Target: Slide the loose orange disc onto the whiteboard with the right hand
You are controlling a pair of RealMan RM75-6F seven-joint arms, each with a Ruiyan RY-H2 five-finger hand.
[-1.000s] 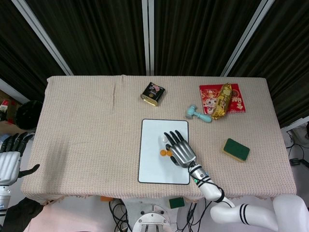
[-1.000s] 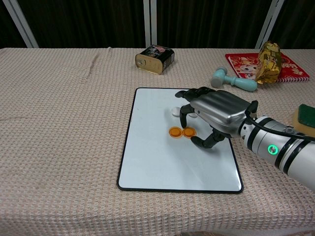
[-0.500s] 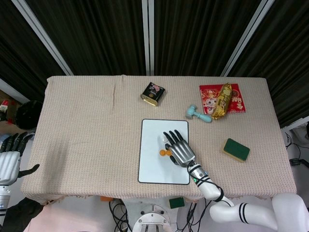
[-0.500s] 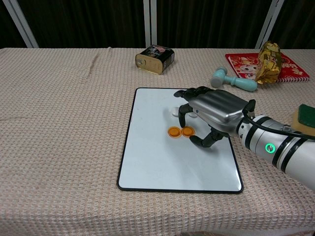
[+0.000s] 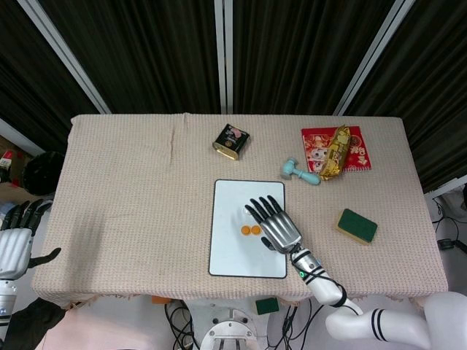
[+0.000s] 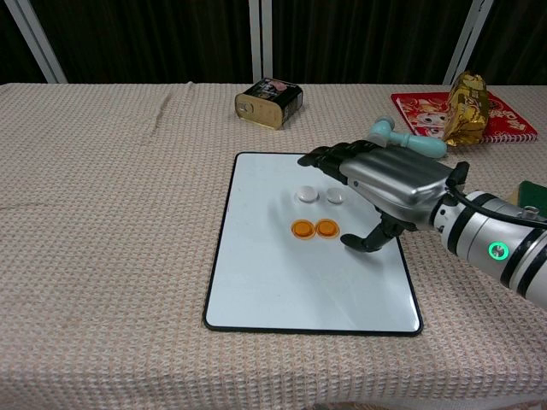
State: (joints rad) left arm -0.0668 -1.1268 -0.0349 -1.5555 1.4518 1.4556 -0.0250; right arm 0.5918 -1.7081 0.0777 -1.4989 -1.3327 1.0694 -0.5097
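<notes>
Two orange discs (image 6: 314,229) (image 5: 250,230) lie side by side on the whiteboard (image 6: 256,290) (image 5: 228,255), near its middle. Two white discs (image 6: 320,196) sit just behind them. My right hand (image 6: 389,184) (image 5: 276,224) hovers over the board's right side, raised off the discs, fingers spread and holding nothing. My left hand (image 5: 14,244) hangs off the table's left edge, fingers apart and empty, seen only in the head view.
A dark tin (image 6: 268,103) stands behind the board. A teal toy hammer (image 6: 405,141), a red packet (image 6: 491,115) with a gold snack bag (image 6: 465,106), and a green sponge (image 5: 357,226) lie to the right.
My right hand has lifted and drawn back to the right off the discs, uncurling its fingers. The white discs are now uncovered. The orange discs stay in place.
</notes>
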